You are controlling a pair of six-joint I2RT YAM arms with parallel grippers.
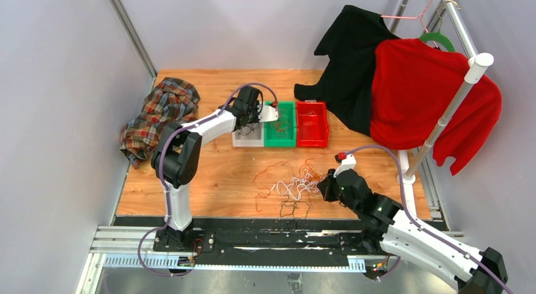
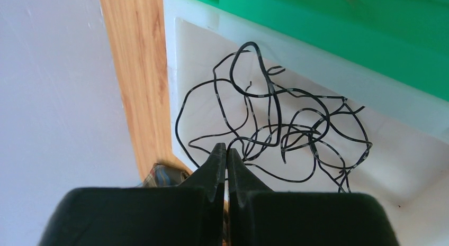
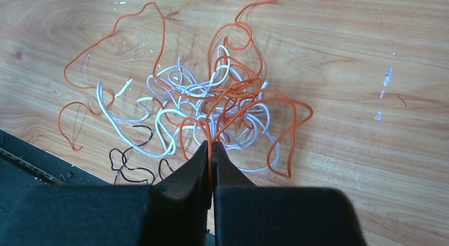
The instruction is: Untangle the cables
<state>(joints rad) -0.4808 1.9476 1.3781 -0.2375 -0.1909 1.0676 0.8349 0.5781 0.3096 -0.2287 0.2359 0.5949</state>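
Two hands closed up — your left hand [image 2: 226,151], tips together, over black cables [image 2: 271,100] in the white bin [image 2: 413,172] — your right hand [image 3: 212,148] clamped on an orange cable [image 3: 210,130].

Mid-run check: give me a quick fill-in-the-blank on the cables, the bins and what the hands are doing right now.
1. The bin holding the black cables, below the shut left hand, is ___.
2. The right hand is shut on a cable coloured ___.
3. The middle bin of the row, beside the red bin, is ___.

Missing words: white; orange; green.
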